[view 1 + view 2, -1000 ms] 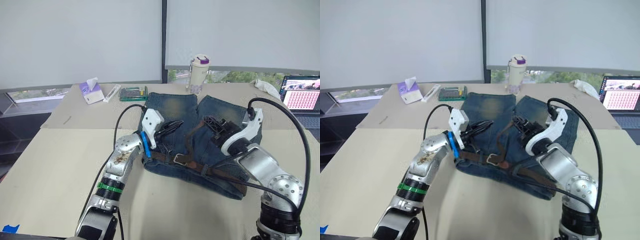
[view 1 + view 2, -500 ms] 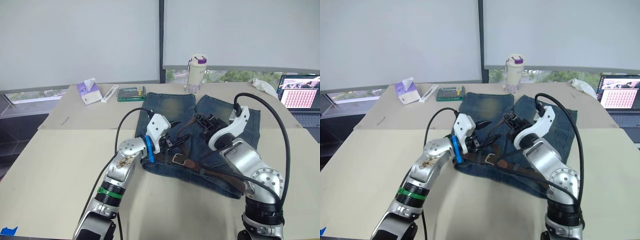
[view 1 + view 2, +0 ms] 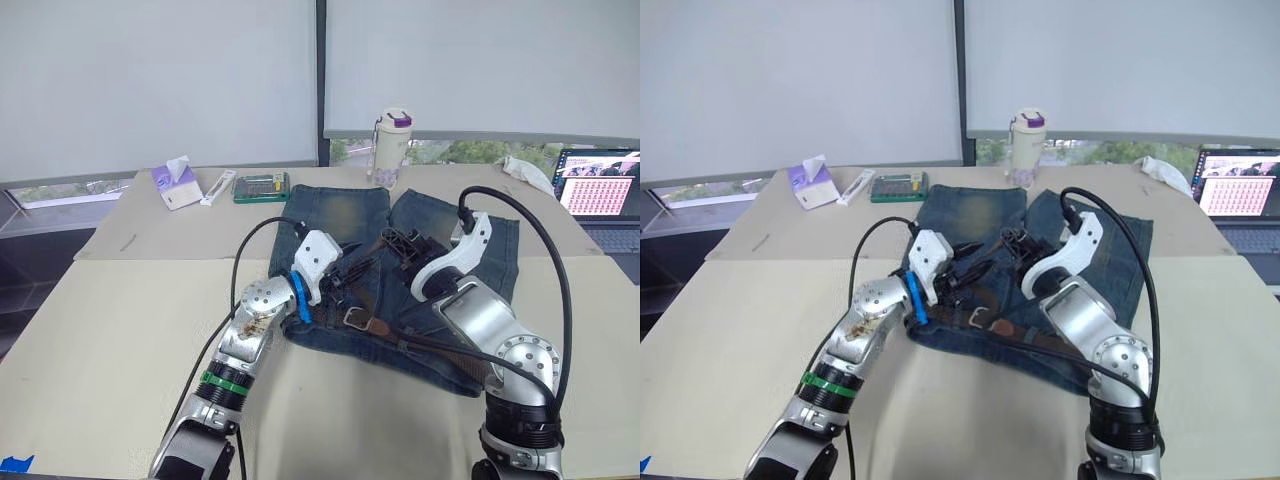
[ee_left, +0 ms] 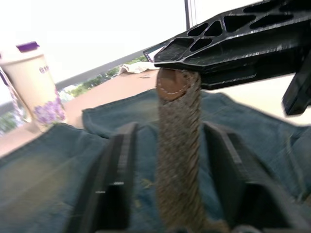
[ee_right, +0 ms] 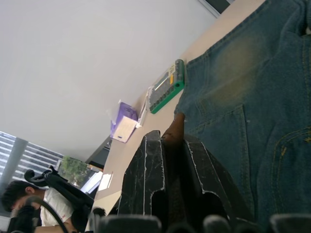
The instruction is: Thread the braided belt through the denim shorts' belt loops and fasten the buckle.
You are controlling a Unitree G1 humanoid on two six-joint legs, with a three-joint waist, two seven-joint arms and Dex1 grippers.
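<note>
Above the denim shorts [image 3: 345, 215], the right gripper [image 5: 170, 145] clamps the braided belt's [image 4: 179, 145] tip; the strap runs between the left gripper's [image 4: 170, 184] parted fingers.

The brown braided belt [image 3: 420, 343] lies across the waistband of the blue denim shorts [image 3: 340, 212], its silver buckle [image 3: 354, 318] near the middle.

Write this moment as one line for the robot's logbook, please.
step: belt handover above denim shorts | right gripper: shut on braided belt tip | left gripper: fingers open around the strap | buckle: unfastened on waistband
</note>
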